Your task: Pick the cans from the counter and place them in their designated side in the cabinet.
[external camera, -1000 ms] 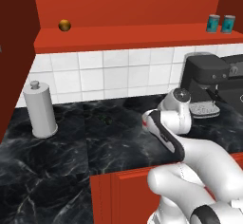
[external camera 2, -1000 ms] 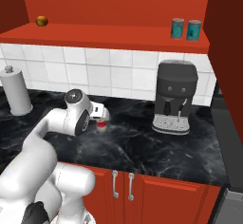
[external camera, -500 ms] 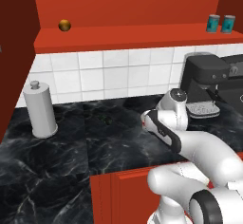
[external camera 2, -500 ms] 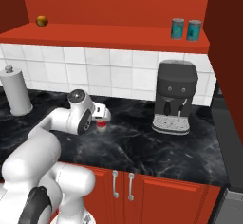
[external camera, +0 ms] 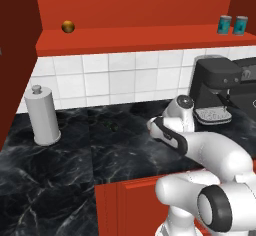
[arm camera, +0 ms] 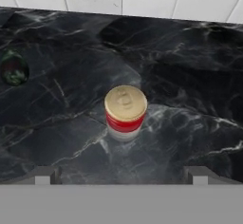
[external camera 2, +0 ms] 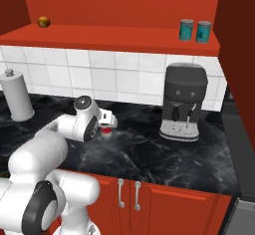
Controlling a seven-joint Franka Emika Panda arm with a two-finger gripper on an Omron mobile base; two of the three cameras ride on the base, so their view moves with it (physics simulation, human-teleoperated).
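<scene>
A red-bodied can (arm camera: 125, 111) with a cream top stands upright on the black marble counter (arm camera: 190, 85). My gripper (arm camera: 121, 175) hangs above it, open wide, and the can sits centred ahead of the gap between the two fingertips (arm camera: 42, 174). From the right base view the same can (external camera 2: 105, 130) shows just below the gripper (external camera 2: 108, 121). Two teal cans (external camera 2: 186, 30) (external camera 2: 202, 31) stand side by side at the right end of the red cabinet shelf (external camera 2: 99, 34), also seen as cans (external camera: 225, 25) (external camera: 240, 25).
A black coffee machine (external camera 2: 184, 102) stands right of the gripper. At the counter's left is a tall grey cylinder (external camera: 42, 116). A golden ball (external camera: 68, 27) rests on the shelf's left end. A small dark green round thing (arm camera: 14, 69) lies on the counter.
The arm's lower links have swung round while the hand edged slightly over the red can. The jaws stay open; the cans have not moved.
</scene>
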